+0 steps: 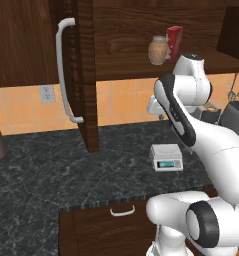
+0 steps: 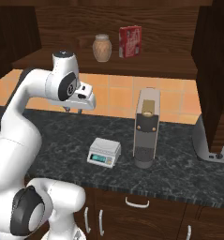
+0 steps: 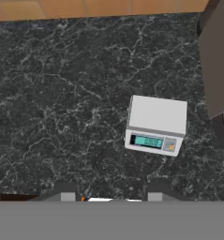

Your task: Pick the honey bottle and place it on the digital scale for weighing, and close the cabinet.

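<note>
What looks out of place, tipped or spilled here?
Nothing spilled or tipped. The honey bottle stands upright on the open cabinet shelf beside a red box; the digital scale sits flat and bare.

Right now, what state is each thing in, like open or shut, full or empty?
cabinet: doors open, shelf exposed.
honey bottle: upright on the cabinet shelf, lid on, beside the red box.
digital scale: on the counter, top bare, display lit.
gripper: empty, jaws apart, above the counter.
coffee machine: upright beside the scale.
drawer: shut.

Honey bottle upright in open cabinet; scale bare.
</note>
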### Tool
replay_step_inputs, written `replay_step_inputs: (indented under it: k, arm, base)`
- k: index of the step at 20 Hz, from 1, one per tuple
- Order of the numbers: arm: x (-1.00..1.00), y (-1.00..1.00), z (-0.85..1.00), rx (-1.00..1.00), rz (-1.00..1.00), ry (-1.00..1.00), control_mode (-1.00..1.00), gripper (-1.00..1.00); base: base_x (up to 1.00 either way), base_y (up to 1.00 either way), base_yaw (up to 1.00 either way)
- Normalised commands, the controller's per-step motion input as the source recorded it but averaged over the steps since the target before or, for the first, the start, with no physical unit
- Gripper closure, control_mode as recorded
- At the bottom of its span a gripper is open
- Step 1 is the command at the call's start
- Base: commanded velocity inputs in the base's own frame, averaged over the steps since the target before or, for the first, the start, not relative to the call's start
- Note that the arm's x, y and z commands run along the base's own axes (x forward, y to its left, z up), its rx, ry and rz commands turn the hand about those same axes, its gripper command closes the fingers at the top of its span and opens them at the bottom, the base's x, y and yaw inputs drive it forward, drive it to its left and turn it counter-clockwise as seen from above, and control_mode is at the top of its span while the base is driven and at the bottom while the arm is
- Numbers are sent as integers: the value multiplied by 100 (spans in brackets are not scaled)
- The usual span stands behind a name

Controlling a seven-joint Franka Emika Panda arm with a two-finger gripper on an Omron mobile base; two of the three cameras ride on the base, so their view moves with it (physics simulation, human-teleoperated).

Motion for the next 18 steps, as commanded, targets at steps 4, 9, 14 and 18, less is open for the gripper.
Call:
replay_step_inputs:
  k: [4,9,14,18]
  arm:
    - [-40,-1,0,0,0,-9,-100,-100]
    - [-51,0,11,0,0,-27,-100,-100]
    - [-37,0,68,0,0,-38,-100,-100]
    - [-36,0,76,-2,0,-32,-100,-100]
  base:
    - [0,0,0]
    - [0,0,0]
    - [0,0,0]
    - [0,0,0]
